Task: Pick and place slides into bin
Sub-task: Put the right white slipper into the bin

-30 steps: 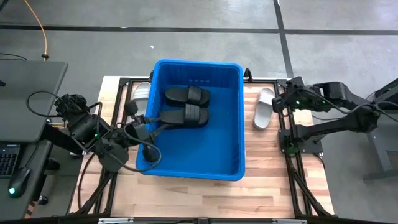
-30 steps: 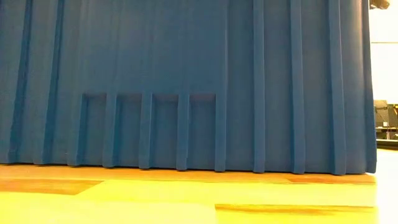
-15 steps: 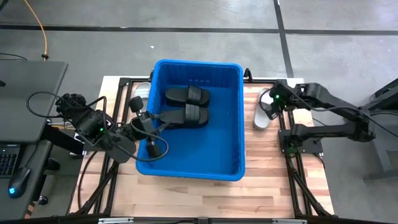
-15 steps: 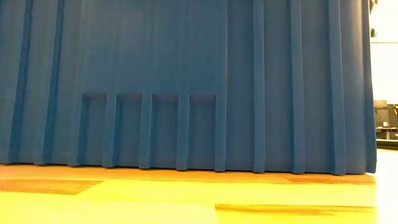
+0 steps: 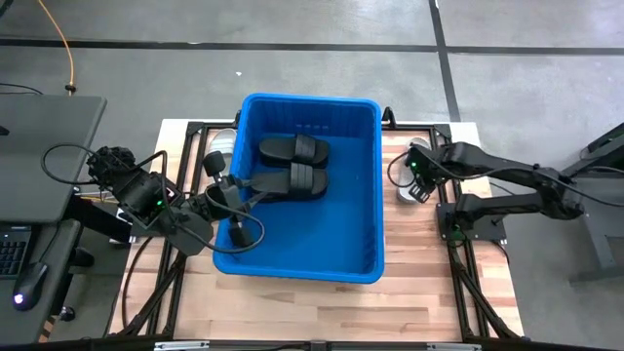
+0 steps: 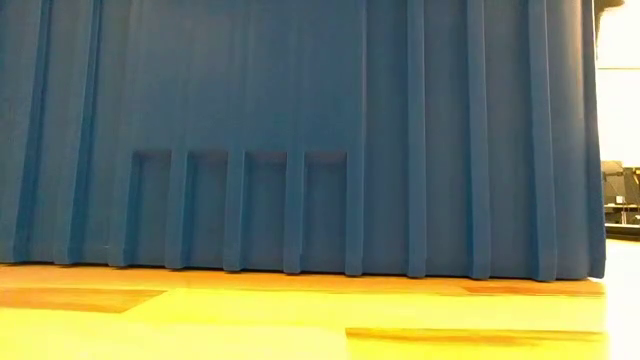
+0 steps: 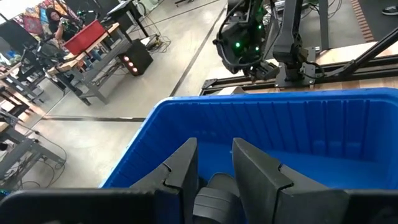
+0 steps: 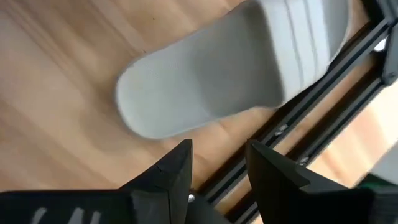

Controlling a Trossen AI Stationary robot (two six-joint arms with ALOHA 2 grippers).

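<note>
The blue bin stands mid-table, and its wall fills the low view. One black slide lies on the bin's floor at the far end. My left gripper reaches over the bin's left rim, part open above a second black slide. A pale slide lies flat on the wood to the right of the bin. My right gripper hovers open above it, pointing down, with nothing between the fingers. Another pale slide lies left of the bin, partly hidden by my left arm. My left gripper hovers above one end of the black slide with nothing between its two fingers. It comes nearly level from the table's left, over the bin's rim. The slide reaches out toward the bin's middle. Whether it rests on the bin's floor I cannot tell.
Black frame rails run along the table's right side close to the pale slide, and one rail shows just beside it. Bare wood lies near the table's front right.
My right gripper has come down toward the table and moved left toward the bin, tipping from nearly level to pointing down. It now stands over the pale slide. The slides and the bin have stayed where they were.
</note>
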